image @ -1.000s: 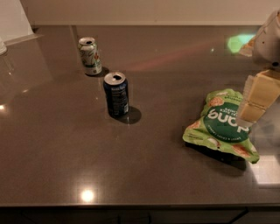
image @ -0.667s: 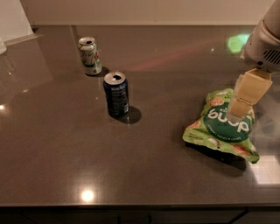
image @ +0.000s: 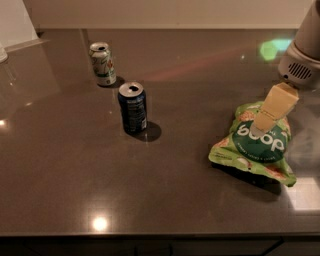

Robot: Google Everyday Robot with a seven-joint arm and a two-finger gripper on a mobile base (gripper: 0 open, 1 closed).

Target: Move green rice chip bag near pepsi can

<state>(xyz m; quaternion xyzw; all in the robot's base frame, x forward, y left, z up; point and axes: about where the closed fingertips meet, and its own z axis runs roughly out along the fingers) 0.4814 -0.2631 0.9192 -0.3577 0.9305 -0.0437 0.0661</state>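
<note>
The green rice chip bag (image: 256, 146) lies flat on the dark countertop at the right, its dark green round logo facing up. The pepsi can (image: 133, 108) stands upright left of centre, well apart from the bag. My gripper (image: 260, 127) comes down from the upper right, with its beige tip over the bag's logo, still several centimetres above its surface. The arm's white housing (image: 300, 70) is behind it.
A pale silver-and-green can (image: 102, 63) stands upright behind and left of the pepsi can. The countertop's front edge (image: 150, 235) runs along the bottom. A wall (image: 175, 12) closes the back, and a white object (image: 12, 22) sits at the far left corner.
My gripper has moved left and down, from the bag's right edge to over the bag's logo. The bag and both cans have not moved.
</note>
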